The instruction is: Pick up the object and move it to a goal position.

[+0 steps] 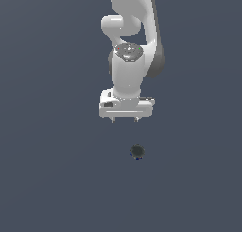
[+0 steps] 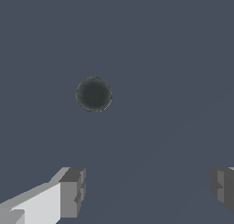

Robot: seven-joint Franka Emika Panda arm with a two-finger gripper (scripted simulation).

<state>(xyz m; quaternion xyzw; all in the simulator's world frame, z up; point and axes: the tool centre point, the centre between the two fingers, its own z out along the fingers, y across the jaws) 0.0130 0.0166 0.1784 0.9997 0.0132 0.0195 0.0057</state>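
The object point(image 1: 137, 152) is a tiny dark round blob lying on the flat grey floor, below the white arm in the exterior view. In the wrist view the object point(image 2: 93, 94) shows as a blackish grey-green disc, apart from the fingers. My gripper point(image 1: 125, 120) hangs above and a little toward the exterior view's left of it, open, with only short fingertip stubs showing under the white hand. Two grey fingertips point(image 2: 73, 191) stand wide apart in the wrist view, and my gripper point(image 2: 147, 189) holds nothing between them.
The white arm point(image 1: 128, 46) rises out of the top of the exterior view. Around the object there is only the plain grey floor point(image 1: 56, 179).
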